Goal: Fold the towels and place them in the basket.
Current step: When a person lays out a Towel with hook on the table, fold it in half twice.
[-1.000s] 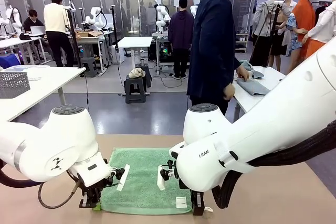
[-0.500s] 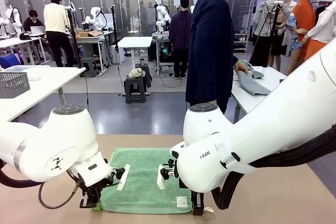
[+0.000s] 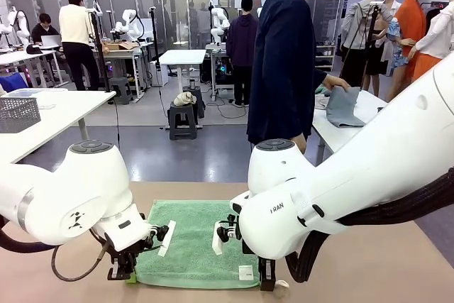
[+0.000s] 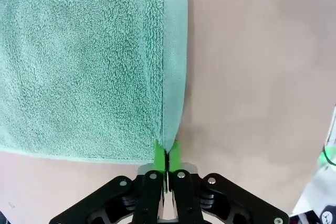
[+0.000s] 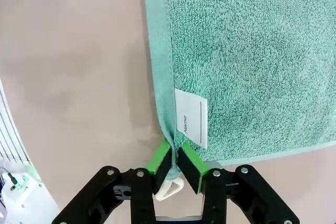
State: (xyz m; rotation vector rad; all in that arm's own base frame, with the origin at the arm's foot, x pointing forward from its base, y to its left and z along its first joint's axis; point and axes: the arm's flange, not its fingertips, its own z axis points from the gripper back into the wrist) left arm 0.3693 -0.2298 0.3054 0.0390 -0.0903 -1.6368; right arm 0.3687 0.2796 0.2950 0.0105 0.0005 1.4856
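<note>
A mid-green towel [image 3: 195, 240] lies flat on the tan table [image 3: 369, 267], with its white label [image 3: 245, 272] at the near right corner. My left gripper [image 3: 122, 273] is down at the towel's near left corner. In the left wrist view the gripper [image 4: 167, 153] is shut on the hem of the towel [image 4: 84, 61]. My right gripper [image 3: 265, 283] pinches the near right corner. In the right wrist view the gripper [image 5: 174, 162] is shut on the towel [image 5: 247, 56] just below the label [image 5: 191, 116], and the white loop pokes out under the pads. The basket is in view.
A person in a dark jacket [image 3: 284, 69] stands past the table's far edge, turned to a side table [image 3: 333, 129] and holding a grey-blue cloth [image 3: 344, 108]. A pale grey lattice basket [image 3: 18, 113] sits on another table at the left.
The person has turned further to the side table and lifted the grey-blue cloth off it. Both grippers stay at the towel's near corners.
</note>
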